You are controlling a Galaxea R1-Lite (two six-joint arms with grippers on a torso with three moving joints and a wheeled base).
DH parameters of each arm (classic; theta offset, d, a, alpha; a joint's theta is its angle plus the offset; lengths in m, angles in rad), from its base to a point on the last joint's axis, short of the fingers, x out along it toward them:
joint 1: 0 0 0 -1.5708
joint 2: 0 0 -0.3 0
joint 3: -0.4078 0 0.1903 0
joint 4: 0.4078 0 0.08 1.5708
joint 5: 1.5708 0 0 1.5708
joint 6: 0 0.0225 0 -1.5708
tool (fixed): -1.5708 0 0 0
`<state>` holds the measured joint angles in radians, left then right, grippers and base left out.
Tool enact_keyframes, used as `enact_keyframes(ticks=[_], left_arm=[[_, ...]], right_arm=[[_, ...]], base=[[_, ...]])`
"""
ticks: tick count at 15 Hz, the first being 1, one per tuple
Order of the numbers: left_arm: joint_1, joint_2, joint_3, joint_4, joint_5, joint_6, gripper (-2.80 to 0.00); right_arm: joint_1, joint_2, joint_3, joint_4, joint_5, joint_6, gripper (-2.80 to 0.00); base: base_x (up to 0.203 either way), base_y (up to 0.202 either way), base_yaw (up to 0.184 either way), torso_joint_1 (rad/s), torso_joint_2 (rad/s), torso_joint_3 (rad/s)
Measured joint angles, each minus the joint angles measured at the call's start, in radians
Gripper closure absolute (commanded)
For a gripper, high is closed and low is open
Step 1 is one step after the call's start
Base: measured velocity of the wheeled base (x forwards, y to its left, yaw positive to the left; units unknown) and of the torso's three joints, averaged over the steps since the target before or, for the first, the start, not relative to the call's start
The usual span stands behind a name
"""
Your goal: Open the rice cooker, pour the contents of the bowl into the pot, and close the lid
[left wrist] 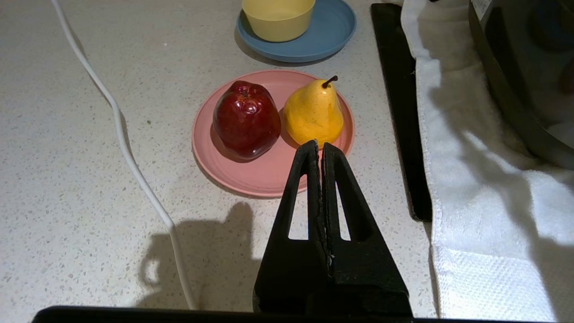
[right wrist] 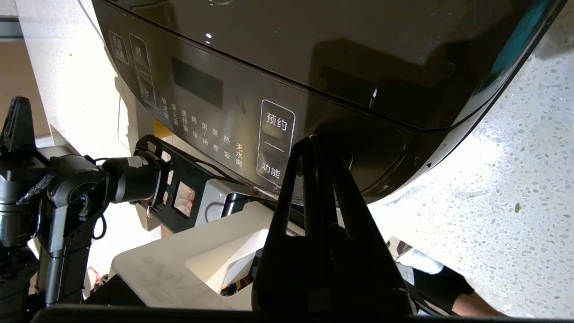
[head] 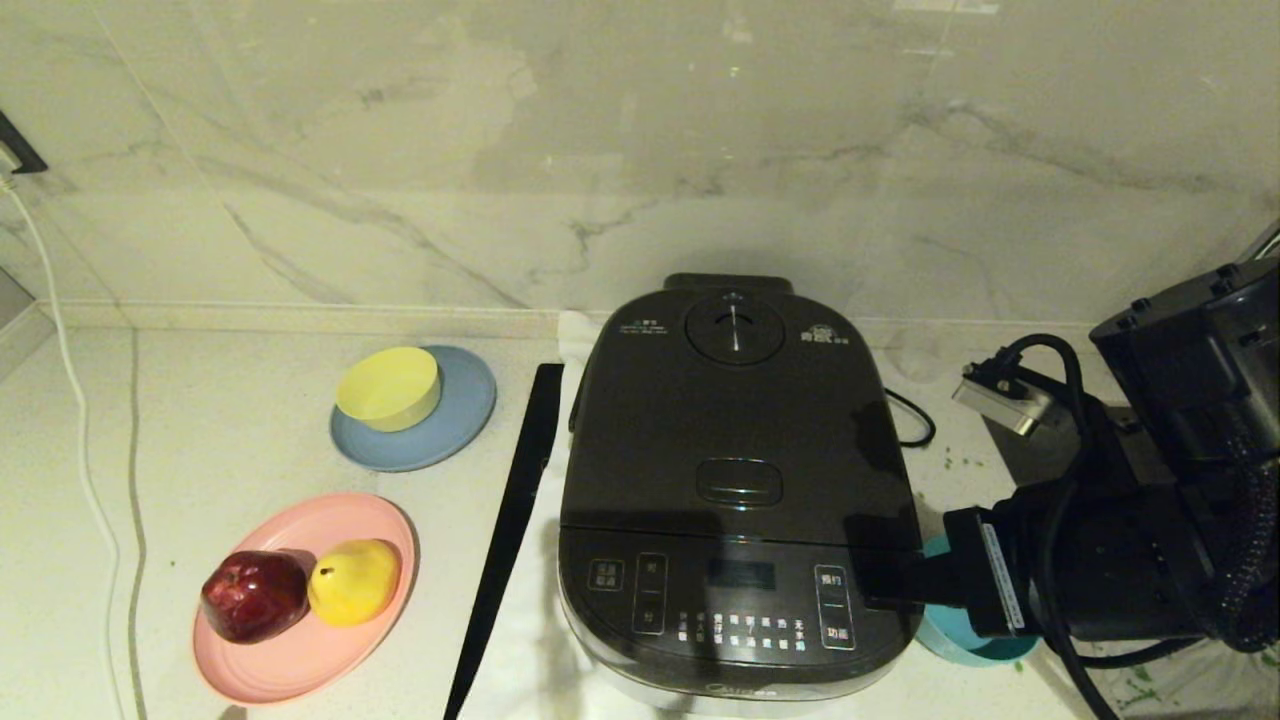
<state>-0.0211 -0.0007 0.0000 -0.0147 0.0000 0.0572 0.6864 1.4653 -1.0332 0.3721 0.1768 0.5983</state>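
Left to right across the counter (head: 230,440). At nine o'clock of the rice cooker (head: 738,500) the left tool (left wrist: 320,146) hangs parked short of a pink plate (head: 300,660), clenched on nothing. At centre the rice cooker stands with its lid (head: 735,430) down; the oval release button (head: 740,482) appears unpressed, so the pot is hidden. At four o'clock of the cooker the right tool (right wrist: 314,143) is clenched and empty, its tip close to the front panel's right-hand corner; contact cannot be told. The bowl (head: 960,640) sits on the counter just beside the cooker under the right arm, its contents hidden. Judged progress: either nothing is begun or everything is finished. Green specks on the counter hint at the latter, but with the pot hidden neither can be confirmed.
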Motion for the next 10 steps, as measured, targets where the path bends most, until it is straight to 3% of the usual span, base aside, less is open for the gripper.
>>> enact_keyframes(ticks=[10], left_arm=[[0.000, 0.000, 0.000, 0.000, 0.000, 0.000, 0.00]], right_arm=[[-0.007, -0.002, 0.021, -0.004, 0.000, 0.003, 0.00]], base=[[0.000, 0.000, 0.000, 0.000, 0.00, 0.000]])
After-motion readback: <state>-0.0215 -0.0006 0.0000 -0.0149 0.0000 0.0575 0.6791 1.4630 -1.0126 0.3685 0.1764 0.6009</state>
